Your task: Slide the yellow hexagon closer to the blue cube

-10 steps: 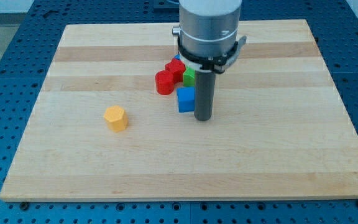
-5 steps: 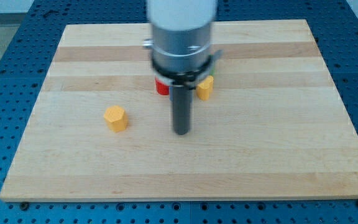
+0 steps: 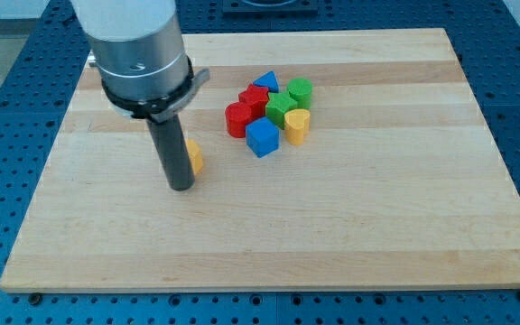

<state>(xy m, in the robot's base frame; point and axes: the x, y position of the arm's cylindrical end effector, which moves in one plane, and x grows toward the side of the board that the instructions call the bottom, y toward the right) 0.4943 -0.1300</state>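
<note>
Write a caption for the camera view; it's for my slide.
Tip at yellow hexagon's left, blue cube to the right.

Bright, even light, sharp focus

Soft faint shadows lie close beside my tip (image 3: 181,187) on the wooden board (image 3: 350,226); no glare near it, and little blur.

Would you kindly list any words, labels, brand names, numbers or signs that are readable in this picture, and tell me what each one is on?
None: no text, number or sign can be read anywhere in this view.
The wooden board, the yellow hexagon, the blue cube and the other coloured blocks are plain.
The arm's grey housing and the rod ending in my tip carry no legible marking.
</note>
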